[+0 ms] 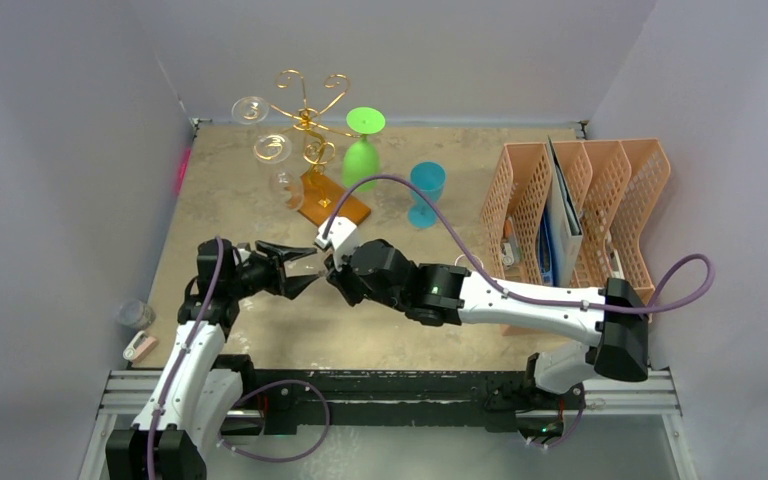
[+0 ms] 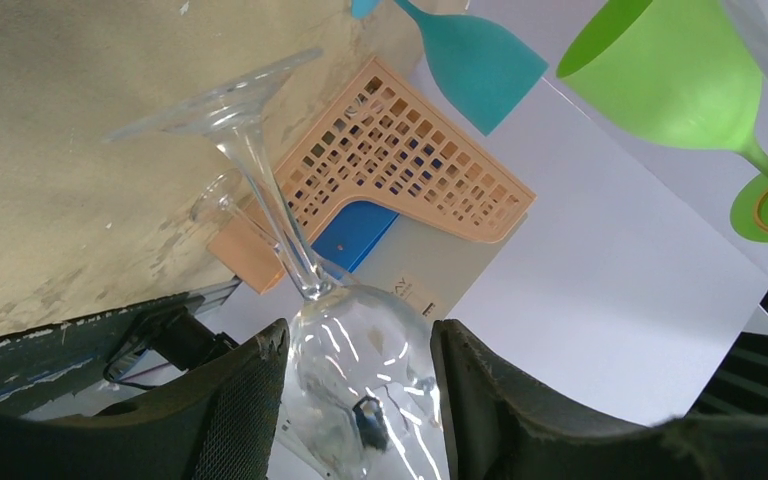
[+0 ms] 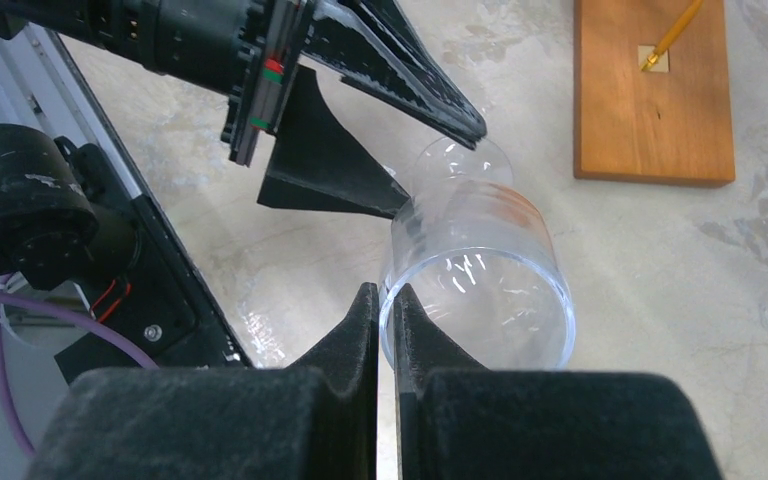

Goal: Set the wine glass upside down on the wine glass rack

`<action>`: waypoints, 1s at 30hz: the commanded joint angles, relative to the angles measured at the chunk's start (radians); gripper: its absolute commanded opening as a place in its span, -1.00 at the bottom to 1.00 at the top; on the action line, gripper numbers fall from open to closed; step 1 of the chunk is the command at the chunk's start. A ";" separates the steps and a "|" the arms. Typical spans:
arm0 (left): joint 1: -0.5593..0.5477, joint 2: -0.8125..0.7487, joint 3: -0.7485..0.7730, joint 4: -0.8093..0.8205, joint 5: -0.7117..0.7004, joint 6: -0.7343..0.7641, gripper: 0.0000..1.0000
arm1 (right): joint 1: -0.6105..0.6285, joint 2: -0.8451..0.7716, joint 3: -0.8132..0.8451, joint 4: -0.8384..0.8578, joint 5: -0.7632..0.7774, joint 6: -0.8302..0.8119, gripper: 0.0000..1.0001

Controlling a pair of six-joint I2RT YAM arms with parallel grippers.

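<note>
Clear wine glass (image 3: 475, 265) lies on its side in the air above a mottled beige table (image 1: 360, 335), held between two robot arms near the middle of the table. The right end effector (image 3: 382, 295) has its two black fingers pinched almost together on the wall of the glass at its open rim. The left end effector (image 1: 317, 266) is spread about as wide as the bowl, with one finger against each side of it. In the left wrist view the stem and round foot stretch beyond those fingers.

Farther back stands the wine glass rack (image 1: 307, 115), gold wire on a wooden base (image 1: 335, 198). Other clear glasses (image 1: 272, 148) and a green glass (image 1: 361, 158) hang from it upside down. A blue glass (image 1: 425, 190) stands upright just to its right. An orange mesh organizer (image 1: 580, 200) sits at the right edge.
</note>
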 commanded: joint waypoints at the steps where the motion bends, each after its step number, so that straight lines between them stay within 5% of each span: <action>1: -0.003 0.010 0.032 -0.168 -0.021 -0.098 0.04 | 0.022 -0.008 0.072 0.117 0.029 -0.050 -1.00; 8: -0.003 0.062 0.062 -0.225 -0.010 -0.043 0.04 | 0.036 0.004 0.079 0.137 0.030 -0.061 -1.00; 14: -0.004 0.067 0.066 -0.200 0.011 -0.061 -0.41 | 0.043 0.022 0.082 0.143 0.008 -0.067 -1.00; 21: -0.002 0.064 0.058 -0.187 0.033 -0.079 -0.71 | 0.047 0.026 0.072 0.153 -0.014 -0.074 -1.00; 23: -0.003 0.060 0.049 -0.144 0.042 -0.089 -1.00 | 0.048 0.019 0.062 0.156 -0.025 -0.077 -1.00; 26: -0.003 0.049 0.049 -0.082 0.035 -0.093 -1.00 | 0.048 0.001 0.033 0.180 -0.026 -0.072 -0.84; 30: -0.003 -0.002 0.075 -0.112 -0.022 -0.074 -1.00 | 0.048 -0.018 0.029 0.168 -0.001 -0.038 -0.32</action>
